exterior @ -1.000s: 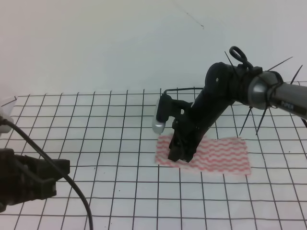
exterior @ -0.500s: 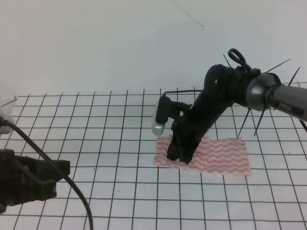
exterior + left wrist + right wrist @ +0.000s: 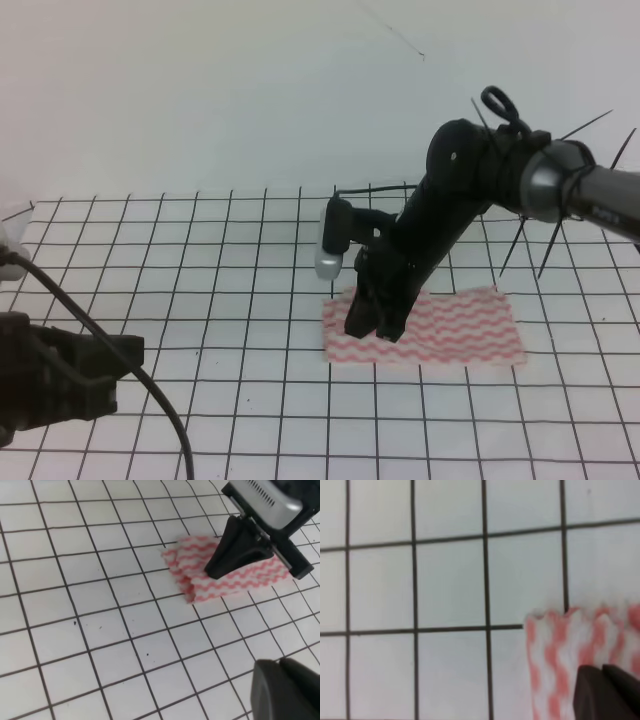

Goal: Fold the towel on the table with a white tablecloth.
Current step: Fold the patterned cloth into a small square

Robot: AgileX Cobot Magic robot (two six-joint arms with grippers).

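Right arm (image 3: 455, 195): matte black, silver joint band, black cable ties bristling, silver camera pod (image 3: 330, 240). Left arm (image 3: 60, 375): black, thick black cable.

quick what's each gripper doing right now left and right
Left gripper: away from the towel, holding nothing; jaw state cannot be told.
Right gripper: shut on the towel's left end.

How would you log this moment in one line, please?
right claw: on towel left end, closure unclear | left claw: idle, apart | towel: flat on table
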